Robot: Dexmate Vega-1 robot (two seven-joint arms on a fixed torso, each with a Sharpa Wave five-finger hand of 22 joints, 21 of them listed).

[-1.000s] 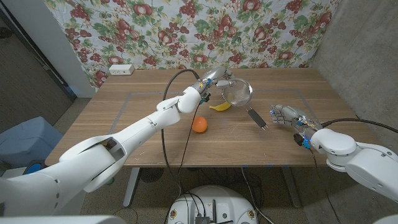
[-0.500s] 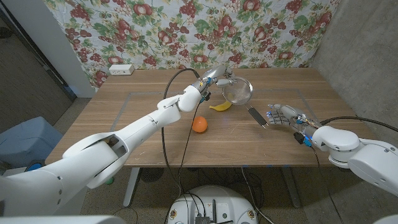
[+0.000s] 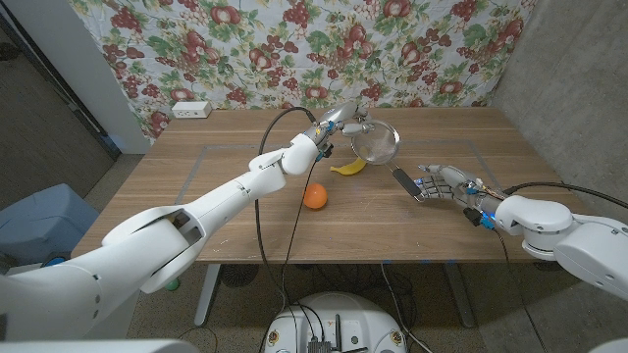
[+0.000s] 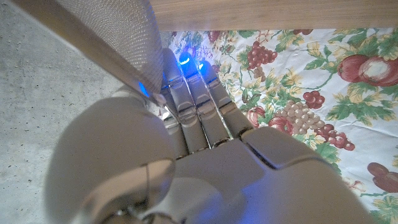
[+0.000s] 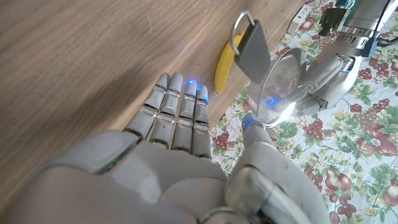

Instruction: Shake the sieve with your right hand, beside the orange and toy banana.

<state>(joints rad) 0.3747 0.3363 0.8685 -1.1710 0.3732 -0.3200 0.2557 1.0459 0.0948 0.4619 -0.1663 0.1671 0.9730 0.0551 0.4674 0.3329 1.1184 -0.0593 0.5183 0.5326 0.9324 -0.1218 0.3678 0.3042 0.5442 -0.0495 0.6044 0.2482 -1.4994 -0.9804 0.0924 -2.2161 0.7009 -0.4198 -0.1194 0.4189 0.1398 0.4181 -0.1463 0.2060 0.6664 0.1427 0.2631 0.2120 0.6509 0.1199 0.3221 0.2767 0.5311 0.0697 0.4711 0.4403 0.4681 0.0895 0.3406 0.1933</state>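
The left hand [image 3: 337,122] held the sieve [image 3: 376,145] by its rim above the bench [image 3: 216,186], while the right hand [image 3: 439,183], fingers spread and empty, reached its handle; shaking remained undone.
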